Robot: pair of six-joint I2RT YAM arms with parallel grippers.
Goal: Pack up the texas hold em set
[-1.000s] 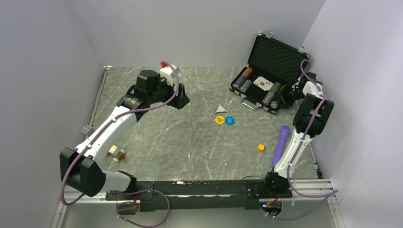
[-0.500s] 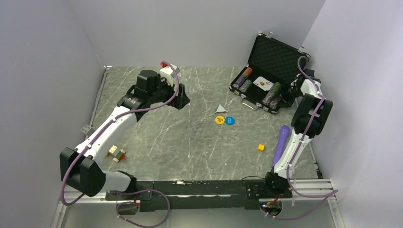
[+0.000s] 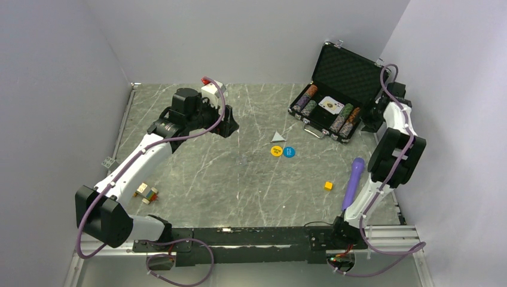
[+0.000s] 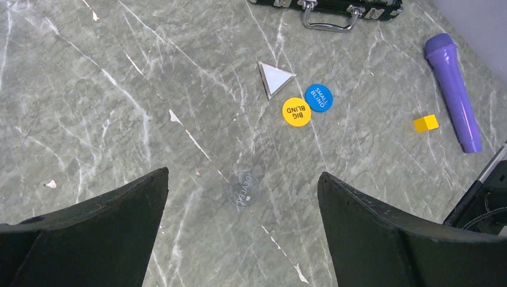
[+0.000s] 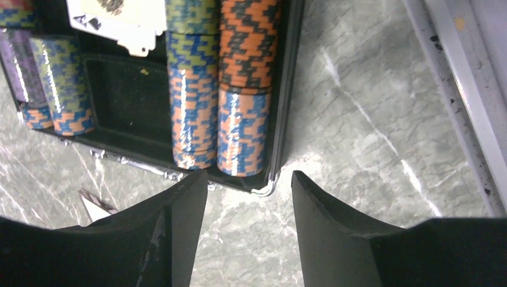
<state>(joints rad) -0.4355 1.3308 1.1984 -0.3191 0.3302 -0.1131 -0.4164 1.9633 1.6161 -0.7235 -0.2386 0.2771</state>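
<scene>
The black briefcase (image 3: 318,124) lies open at the back right, lid (image 3: 350,72) upright. It holds multicoloured chip rows (image 3: 343,119), more rows (image 3: 308,99) and cards (image 3: 330,105). My right gripper (image 3: 366,124) is open and empty just off the case's right end. In the right wrist view it (image 5: 249,179) hovers at the case corner (image 5: 286,119) by the orange-blue chips (image 5: 242,89). The yellow disc (image 3: 276,150), blue disc (image 3: 289,152) and clear dealer disc (image 3: 243,159) lie mid-table. My left gripper (image 4: 242,174) is open, high above the dealer disc (image 4: 244,190).
A white triangle (image 3: 277,137) lies beside the discs. A small yellow cube (image 3: 328,185) and a purple stick (image 3: 353,182) lie at the right front. A toy car (image 3: 146,192) sits at the left front. The case has an empty compartment (image 5: 128,101).
My right gripper has drawn back to the right, off the case's right end, uncovering the rightmost chip rows. The left arm has not moved.
</scene>
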